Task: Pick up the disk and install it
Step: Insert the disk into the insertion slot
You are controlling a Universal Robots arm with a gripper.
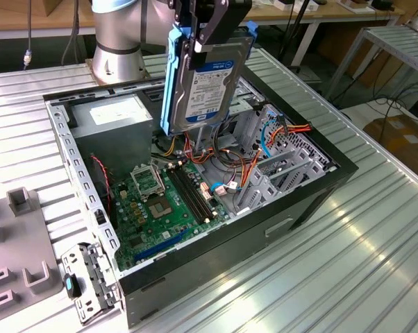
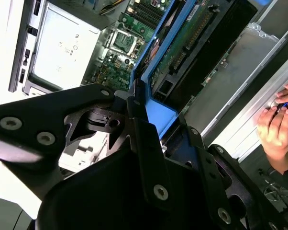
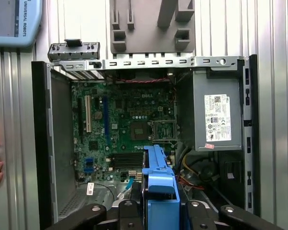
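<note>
The gripper (image 1: pixel 206 35) pinches the disk (image 1: pixel 209 90) at its top edge, holding it upright just above the open case (image 1: pixel 216 260), over the cables beside the motherboard (image 1: pixel 153 208). A hand (image 2: pixel 277 123) seems to rest just outside the case.

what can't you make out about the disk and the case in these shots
- The gripper, upper part: exterior view, cut off by the top edge.
- Inside of the computer case behind the disk: exterior view, hidden by the disk.
- The disk's label: first wrist view, edge-on behind its blue bracket.
- What the hand touches: second wrist view, too small, cut by the edge.
</note>
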